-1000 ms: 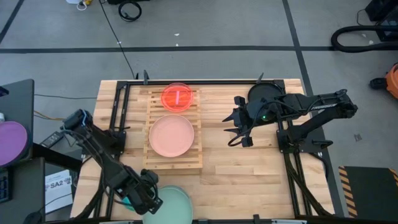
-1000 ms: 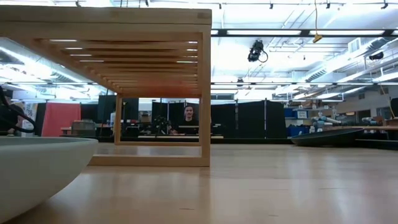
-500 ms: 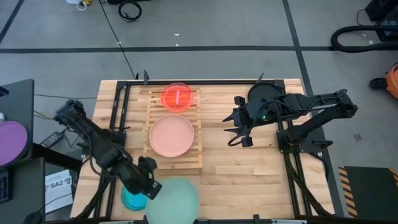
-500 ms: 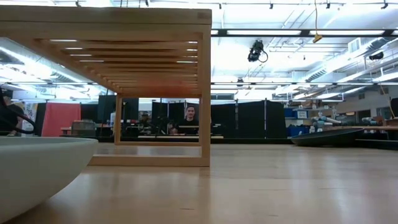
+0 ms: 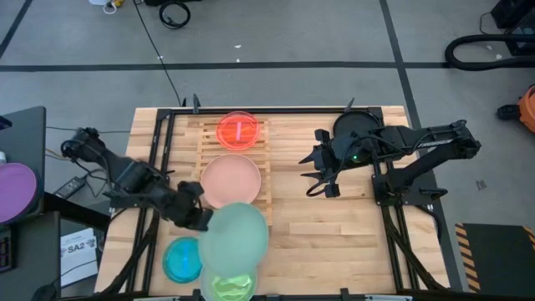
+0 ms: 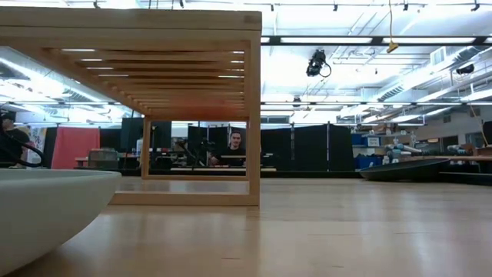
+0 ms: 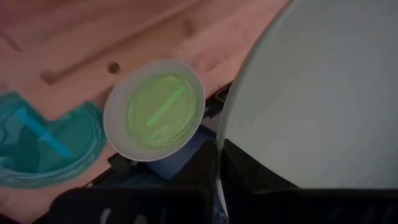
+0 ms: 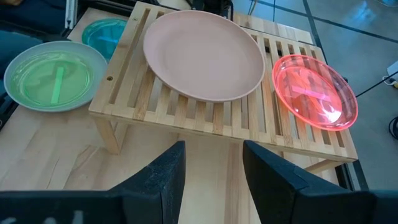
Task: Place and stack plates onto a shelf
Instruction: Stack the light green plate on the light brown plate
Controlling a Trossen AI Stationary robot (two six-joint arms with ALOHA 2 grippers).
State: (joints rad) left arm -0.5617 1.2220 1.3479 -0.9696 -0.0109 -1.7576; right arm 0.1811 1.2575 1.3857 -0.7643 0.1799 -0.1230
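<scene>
My left gripper [image 5: 199, 219] is shut on a large pale mint-green plate [image 5: 235, 236], held in the air just near of the shelf [image 5: 206, 219]. The shelf is a light-wood slatted rack carrying a large pink plate [image 5: 230, 181] and a small red plate [image 5: 238, 130]. Below the held plate, a whitish plate with a green one inside [image 5: 227, 286] and a small blue plate [image 5: 180, 260] lie flat on the table's near edge. My right gripper [image 5: 322, 186] hangs open over the table, right of the shelf. My left gripper pinches the mint-green plate by its rim [image 7: 225, 144] on the plate's left side. The fingers [image 7: 205, 171] come at it from the table's left, slanting downward. The plate is lifted clear of the table and of the plates beneath, its face about level.
Black frame rails [image 5: 159, 159] run along the table's left and right sides. A dark disc [image 5: 358, 125] sits at the far right by the right arm's base. Bare wood lies between the shelf and the right arm. A purple disc [image 5: 17, 188] lies off the table, left.
My left gripper, still shut on the mint-green plate, has risen and moved from the table's near edge toward the shelf. The plate is lifted clear, uncovering the blue plate and the whitish plate with green inside, which stayed put.
</scene>
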